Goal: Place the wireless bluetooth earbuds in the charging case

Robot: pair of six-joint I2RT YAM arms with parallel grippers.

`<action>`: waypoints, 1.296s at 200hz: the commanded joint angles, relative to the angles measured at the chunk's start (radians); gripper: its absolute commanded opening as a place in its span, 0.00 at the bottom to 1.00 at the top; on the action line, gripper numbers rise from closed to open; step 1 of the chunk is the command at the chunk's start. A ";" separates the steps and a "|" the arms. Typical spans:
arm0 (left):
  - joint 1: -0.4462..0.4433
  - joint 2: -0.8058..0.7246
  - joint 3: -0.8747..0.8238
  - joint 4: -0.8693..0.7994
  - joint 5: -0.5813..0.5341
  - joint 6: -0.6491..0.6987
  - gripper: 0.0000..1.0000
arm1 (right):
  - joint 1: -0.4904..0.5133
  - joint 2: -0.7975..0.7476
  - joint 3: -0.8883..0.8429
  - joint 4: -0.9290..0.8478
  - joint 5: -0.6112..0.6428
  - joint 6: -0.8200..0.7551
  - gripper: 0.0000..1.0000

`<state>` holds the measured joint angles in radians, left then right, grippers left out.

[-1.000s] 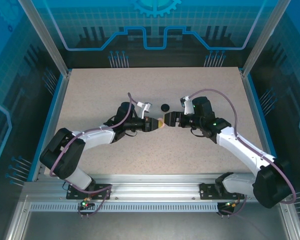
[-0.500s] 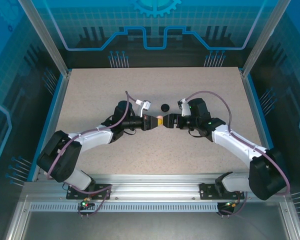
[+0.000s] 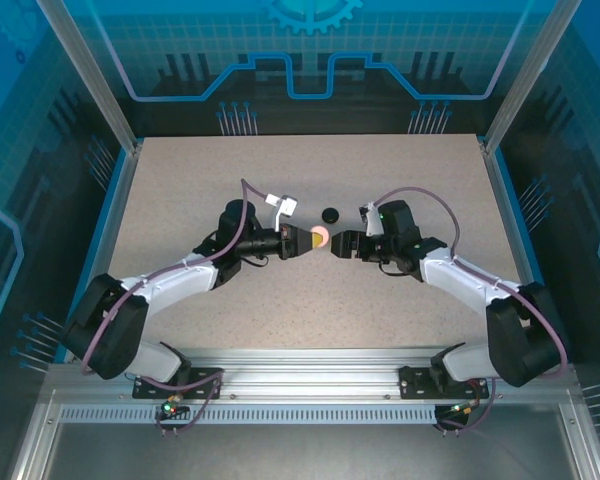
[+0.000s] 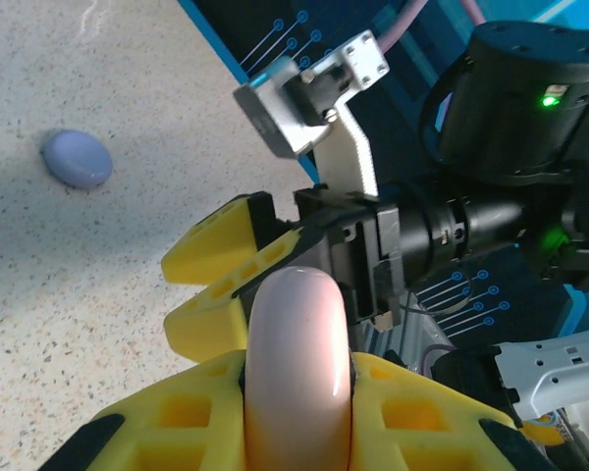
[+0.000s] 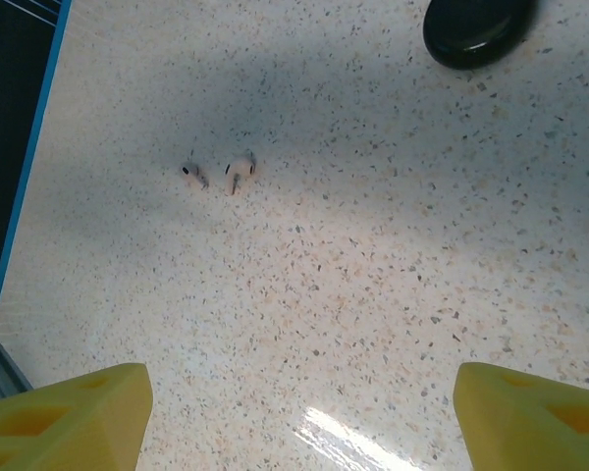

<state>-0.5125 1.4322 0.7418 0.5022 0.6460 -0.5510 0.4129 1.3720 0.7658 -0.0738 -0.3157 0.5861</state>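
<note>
My left gripper [image 3: 304, 240] is shut on a pale pink charging case [image 3: 320, 237], held off the table. In the left wrist view the closed case [image 4: 299, 368] sits edge-on between the yellow fingers [image 4: 167, 422]. My right gripper [image 3: 340, 243] faces it just to the right, open and empty, with a small gap to the case. Its wide-apart fingertips [image 5: 69, 412] frame bare table. Two pale pink earbuds [image 5: 240, 169] lie side by side on the table, ahead of the right gripper [image 5: 299, 422].
A closed black case [image 3: 329, 214] lies just beyond the two grippers, also at the top of the right wrist view [image 5: 476, 29]. The black case rests on the speckled table [image 3: 180, 180]. A blue rim edges the table [image 5: 25, 186].
The left gripper rose slightly and the right gripper came down. The right gripper drew back from the pink case, leaving a small gap. The left gripper kept its hold.
</note>
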 commanded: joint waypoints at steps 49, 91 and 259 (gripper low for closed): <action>-0.003 0.000 -0.001 0.019 0.020 -0.006 0.00 | -0.020 -0.221 -0.026 -0.046 -0.088 -0.023 0.79; -0.004 0.013 0.008 0.019 0.018 -0.006 0.00 | -0.003 -0.227 0.016 -0.028 -0.085 0.039 0.78; -0.089 0.040 0.014 0.094 -0.326 0.097 0.00 | 0.199 -0.051 0.157 0.077 0.268 1.009 0.86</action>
<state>-0.5953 1.4673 0.7422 0.5262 0.3931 -0.4870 0.5858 1.2972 0.8738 -0.0490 -0.0868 1.5085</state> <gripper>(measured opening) 0.218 0.875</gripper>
